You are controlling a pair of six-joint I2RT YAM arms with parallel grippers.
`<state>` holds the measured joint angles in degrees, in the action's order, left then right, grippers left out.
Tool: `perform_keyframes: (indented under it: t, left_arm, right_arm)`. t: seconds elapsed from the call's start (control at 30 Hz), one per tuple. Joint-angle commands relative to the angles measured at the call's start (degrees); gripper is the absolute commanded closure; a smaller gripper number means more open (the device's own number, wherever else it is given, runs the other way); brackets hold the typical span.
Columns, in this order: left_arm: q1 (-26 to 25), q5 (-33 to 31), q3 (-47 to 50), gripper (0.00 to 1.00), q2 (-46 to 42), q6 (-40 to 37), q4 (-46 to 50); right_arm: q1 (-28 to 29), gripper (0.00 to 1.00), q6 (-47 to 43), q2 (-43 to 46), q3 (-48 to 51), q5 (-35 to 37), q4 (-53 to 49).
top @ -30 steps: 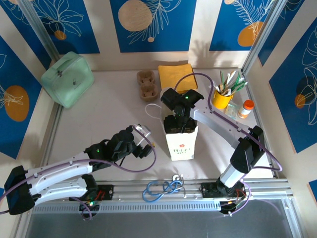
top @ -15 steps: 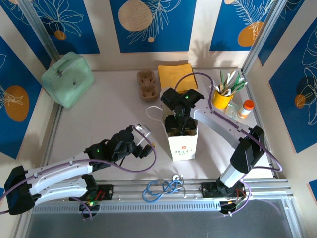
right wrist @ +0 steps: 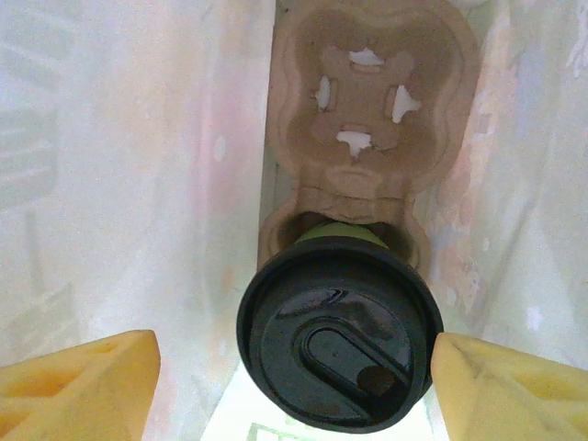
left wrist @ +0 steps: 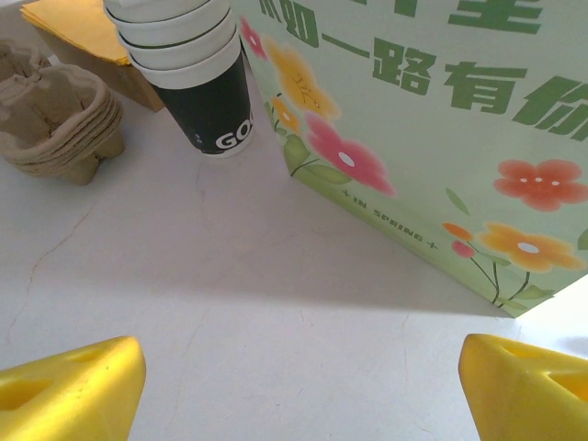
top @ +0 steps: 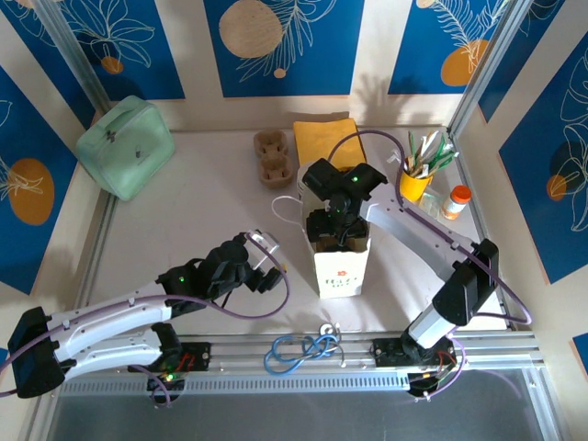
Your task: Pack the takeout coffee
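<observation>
A mint-green zipped case [top: 124, 147] lies at the far left corner of the table [top: 202, 211], well apart from a flat yellow pad [top: 326, 140] at the back edge. At the far right a yellow cup [top: 412, 184] holds green and white utensils [top: 427, 152], with an orange-capped bottle [top: 455, 202] just beside it. A blue cable [top: 303, 351] lies looped on the front rail.

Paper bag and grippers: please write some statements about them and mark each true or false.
1. A cup with a black lid sits in the cardboard carrier inside the paper bag. True.
2. Both pockets of the carrier hold cups. False: one pocket is empty.
3. The left gripper holds the stack of cups. False: it is open, apart from the stack.
4. The right gripper is open, one finger on each side of the lid. True.
</observation>
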<state>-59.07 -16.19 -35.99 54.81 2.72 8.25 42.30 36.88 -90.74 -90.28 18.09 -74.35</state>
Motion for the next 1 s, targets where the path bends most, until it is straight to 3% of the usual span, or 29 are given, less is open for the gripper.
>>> perform_keyframes:
  t: [0.0, 0.97]
  left_arm:
    - [-0.37, -0.70, -0.79, 0.12, -1.14, 0.88, 1.01]
    - [-0.39, -1.16, -2.47, 0.12, -2.64, 1.21, 2.20]
  right_arm:
    - [-0.20, 0.21, -0.69, 1.91, -2.59, 0.77, -0.70]
    - [-1.79, 0.21, -7.85, 8.62, -18.30, 4.03, -6.27]
